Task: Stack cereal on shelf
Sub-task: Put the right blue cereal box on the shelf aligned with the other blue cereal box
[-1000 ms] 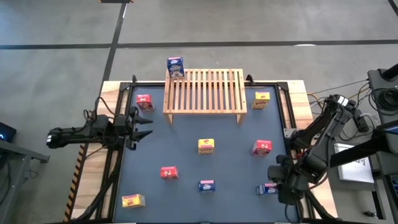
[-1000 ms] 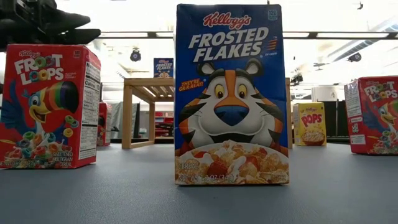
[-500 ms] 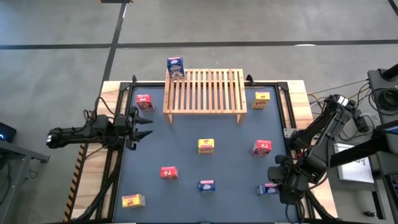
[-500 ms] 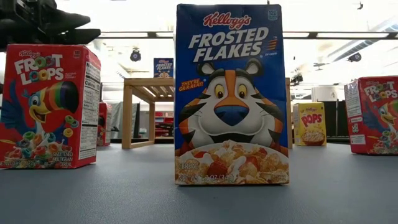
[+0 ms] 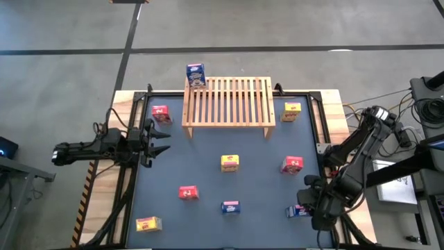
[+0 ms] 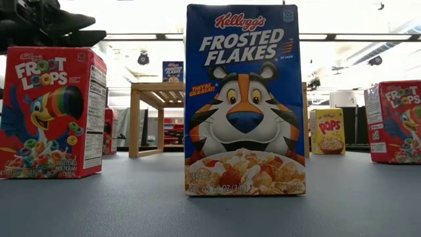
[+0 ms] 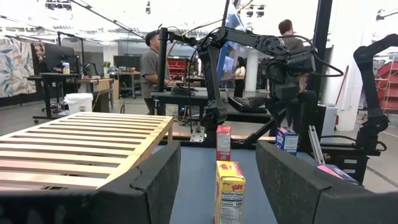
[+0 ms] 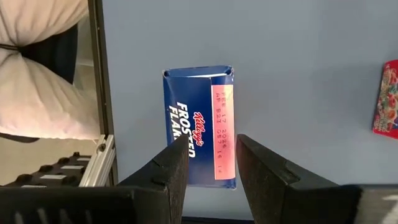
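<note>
Hovering with its fingers spread above the blue Frosted Flakes box [image 8: 200, 126] at the high view's lower right, the right claw [image 8: 211, 163] must drop astride the glossy cardboard, clench and carry it to the slatted wooden shelf [image 5: 227, 101] at upper centre, while the left claw [image 5: 158, 141] waits released at left.

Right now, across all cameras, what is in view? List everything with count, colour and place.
Slatted wooden rack: one, light wood, far centre of table.
Blue cardboard cereal boxes: three; rack's far-left corner, near centre, near right, standing upright.
Yellow cardboard cereal boxes: three; right of rack, centre, near left.
Red cardboard cereal boxes: three; left of rack, right, near centre-left.
People: four; three in the room behind, one beside the table, legs only.
Left gripper: open, left edge.
Right gripper: open, over the near-right blue box.
</note>
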